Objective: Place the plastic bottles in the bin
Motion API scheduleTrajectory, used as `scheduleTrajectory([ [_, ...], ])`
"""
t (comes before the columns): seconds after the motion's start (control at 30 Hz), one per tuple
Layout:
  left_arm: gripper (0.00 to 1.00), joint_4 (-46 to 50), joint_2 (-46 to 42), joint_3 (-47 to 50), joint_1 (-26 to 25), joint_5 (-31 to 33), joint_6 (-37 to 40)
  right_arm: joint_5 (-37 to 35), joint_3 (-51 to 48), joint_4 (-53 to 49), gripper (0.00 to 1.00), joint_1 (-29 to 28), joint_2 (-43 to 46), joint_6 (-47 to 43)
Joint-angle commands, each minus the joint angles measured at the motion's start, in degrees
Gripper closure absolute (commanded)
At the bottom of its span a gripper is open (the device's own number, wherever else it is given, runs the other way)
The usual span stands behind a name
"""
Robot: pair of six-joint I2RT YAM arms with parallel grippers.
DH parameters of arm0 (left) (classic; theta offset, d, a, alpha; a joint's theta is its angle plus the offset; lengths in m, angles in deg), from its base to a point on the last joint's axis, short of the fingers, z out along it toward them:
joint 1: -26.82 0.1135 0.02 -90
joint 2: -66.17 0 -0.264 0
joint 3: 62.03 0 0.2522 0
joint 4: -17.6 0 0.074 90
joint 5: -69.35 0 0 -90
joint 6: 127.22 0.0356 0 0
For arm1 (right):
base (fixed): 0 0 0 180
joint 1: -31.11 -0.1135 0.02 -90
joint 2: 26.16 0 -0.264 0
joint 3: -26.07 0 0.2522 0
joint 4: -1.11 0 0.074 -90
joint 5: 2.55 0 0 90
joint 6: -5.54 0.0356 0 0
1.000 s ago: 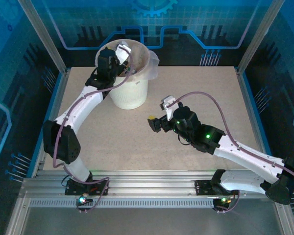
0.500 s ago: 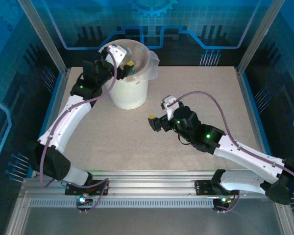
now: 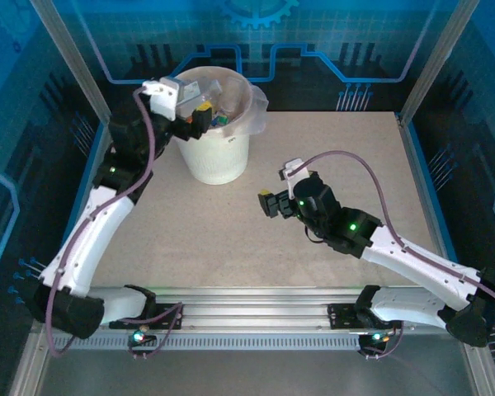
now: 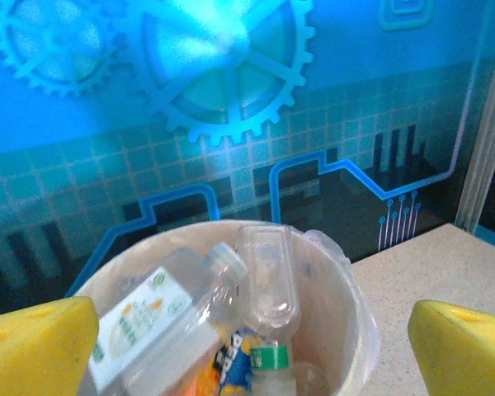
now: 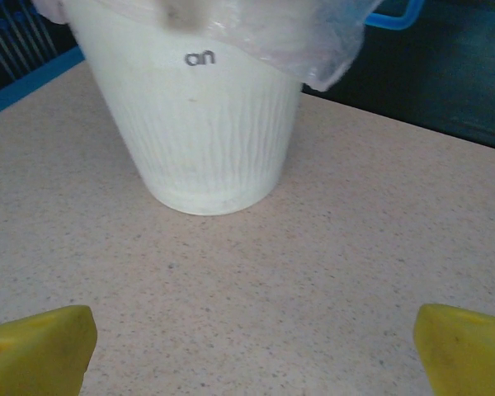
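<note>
Yellow pads: far apart on the left gripper — open, nothing between them.
Bin: white, bag-lined; its left rim sits at the left jaws' tips from overhead, contact unclear; well ahead of the right jaws.
Plastic bottles: the left wrist view looks into the bin, below and ahead of the jaws — one leaning, white-and-orange label; a clear bottle beside it, green cap beneath.
Right gripper: jaws spread, empty, above the table.
Right wrist view: bin's outer wall centred ahead of the jaws, small grey mark under the liner.
</note>
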Motion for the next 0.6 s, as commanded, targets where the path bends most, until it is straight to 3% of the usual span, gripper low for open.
scheduleTrajectory([
  [0.0,0.01,-1.2,-6.5,6.2,0.5,6.9,-7.2,-5.3,0.0,-2.2,0.00,0.9,3.1,2.1],
  [0.23,0.01,-4.2,-20.4,25.6,0.5,14.2,-16.1,-9.6,-3.1,-4.7,0.00,3.6,7.8,3.4],
  [0.57,0.01,-7.4,-34.6,45.8,0.5,21.1,-18.0,-12.5,-10.5,-2.8,0.00,9.1,10.0,1.5],
])
